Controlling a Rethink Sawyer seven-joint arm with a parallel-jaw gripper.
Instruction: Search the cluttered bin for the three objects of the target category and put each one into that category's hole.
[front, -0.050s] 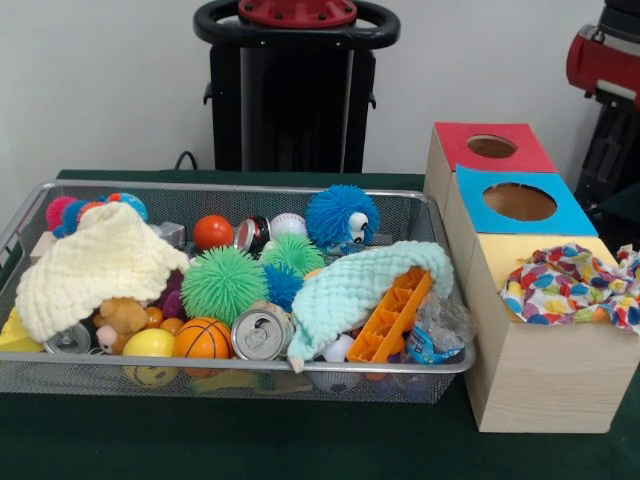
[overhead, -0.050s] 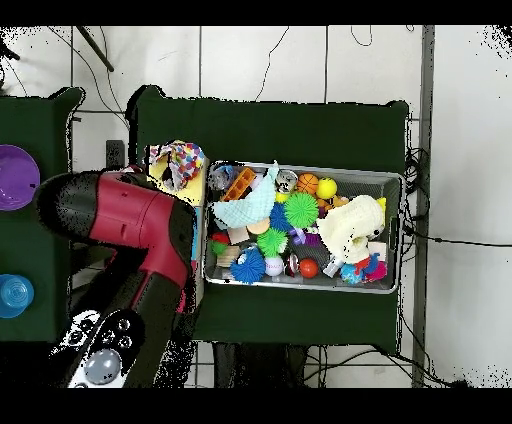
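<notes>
Where the green counter (front, -0.050s: 300, 440) meets the front edge, a wire-mesh bin (front, -0.050s: 20, 225) stands crammed with toys, and beside it, touching or nearly so, a wooden box (front, -0.050s: 540, 375) with its three coloured tops. Nearest in the bin lie a can (front, -0.050s: 260, 334) on its side, a small basketball (front, -0.050s: 202, 338), a yellow egg (front, -0.050s: 148, 343) and an orange block (front, -0.050s: 392, 318) tilted under a mint cloth (front, -0.050s: 350, 285). A cream cloth (front, -0.050s: 95, 262) covers the left end. Behind these sit a green spiky ball (front, -0.050s: 222, 283), then a blue spiky ball (front, -0.050s: 340, 215), an orange ball (front, -0.050s: 212, 231) and a baseball (front, -0.050s: 288, 224) by the far wall. On the box, a patterned cloth (front, -0.050s: 565, 285) lies bunched over the yellow top, hiding any hole there; the blue top (front, -0.050s: 475, 195) and red top (front, -0.050s: 455, 140) each show a round hole. The arm (overhead, -0.050s: 140, 225) hangs over the box, well apart from the bin's contents; its hand is hidden, so I cannot tell whether it is clenched or released. Which three toys are the targets cannot be told.
</notes>
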